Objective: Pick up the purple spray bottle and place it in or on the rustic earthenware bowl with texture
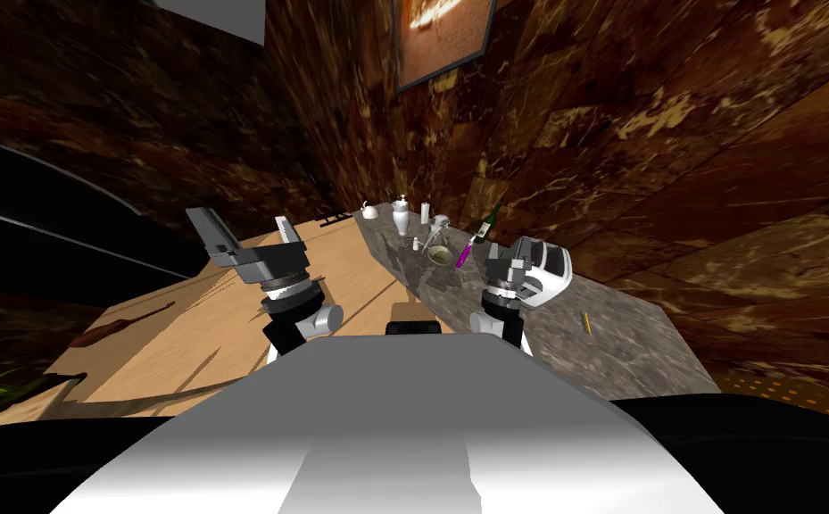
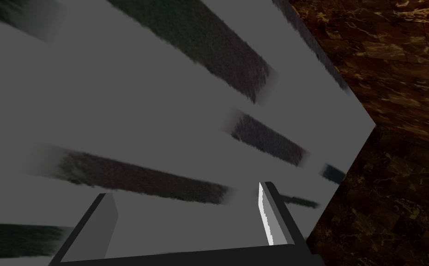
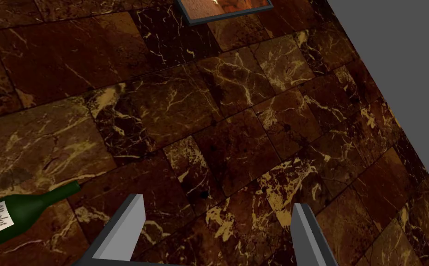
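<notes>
Currently my right end effector (image 3: 215, 231) hangs spread, ready for the bottle (image 1: 463, 254) beside the bowl (image 1: 440, 256) toward the worktop's (image 1: 635, 339) far end; left end effector (image 2: 185, 221) spread, idle.

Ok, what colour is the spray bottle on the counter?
The spray bottle is bright purple; the head view shows it best.

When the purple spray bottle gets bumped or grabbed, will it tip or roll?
The purple spray bottle looks tall and very slim, so a sideways nudge would probably topple it. Once down, its narrow body might roll on the flat counter. It stands close beside the bowl, so it could fall against that.
</notes>
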Motion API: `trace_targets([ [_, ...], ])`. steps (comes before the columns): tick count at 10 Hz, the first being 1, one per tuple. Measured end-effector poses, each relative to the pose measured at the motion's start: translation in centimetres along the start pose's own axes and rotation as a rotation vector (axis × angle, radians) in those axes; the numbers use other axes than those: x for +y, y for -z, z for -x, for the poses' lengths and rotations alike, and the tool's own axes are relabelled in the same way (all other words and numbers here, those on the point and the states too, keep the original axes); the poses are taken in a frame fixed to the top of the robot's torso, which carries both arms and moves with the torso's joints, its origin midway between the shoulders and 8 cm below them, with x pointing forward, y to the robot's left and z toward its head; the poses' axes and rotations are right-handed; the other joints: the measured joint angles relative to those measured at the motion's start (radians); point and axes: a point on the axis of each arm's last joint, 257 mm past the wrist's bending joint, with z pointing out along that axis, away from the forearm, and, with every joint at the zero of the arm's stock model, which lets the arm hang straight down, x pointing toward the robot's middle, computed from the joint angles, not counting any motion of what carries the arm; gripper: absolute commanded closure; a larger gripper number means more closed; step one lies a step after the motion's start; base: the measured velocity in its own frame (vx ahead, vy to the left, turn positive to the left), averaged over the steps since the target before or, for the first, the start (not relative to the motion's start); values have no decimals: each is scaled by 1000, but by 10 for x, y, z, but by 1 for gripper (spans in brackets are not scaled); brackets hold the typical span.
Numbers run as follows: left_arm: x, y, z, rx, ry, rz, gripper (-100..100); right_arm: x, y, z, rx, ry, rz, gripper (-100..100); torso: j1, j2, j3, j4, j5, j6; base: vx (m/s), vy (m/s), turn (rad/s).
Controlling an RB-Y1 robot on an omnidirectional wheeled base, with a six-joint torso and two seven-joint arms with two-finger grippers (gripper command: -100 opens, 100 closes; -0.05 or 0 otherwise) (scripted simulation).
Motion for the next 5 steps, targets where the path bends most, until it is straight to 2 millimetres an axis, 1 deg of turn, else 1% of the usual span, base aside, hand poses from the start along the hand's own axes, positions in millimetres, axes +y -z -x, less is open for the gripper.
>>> trace_targets([
  [2, 0, 0, 0, 0, 0, 0, 0, -7, 2, 2, 38, 51, -26, -100, 1, -1, 0, 0, 0, 0, 15, 23, 35],
  [5, 0, 0, 0, 0, 0, 0, 0, -20, 8, 11, 80, 150, -73, -100, 2, -1, -1, 0, 0, 0, 25, 31, 37],
])
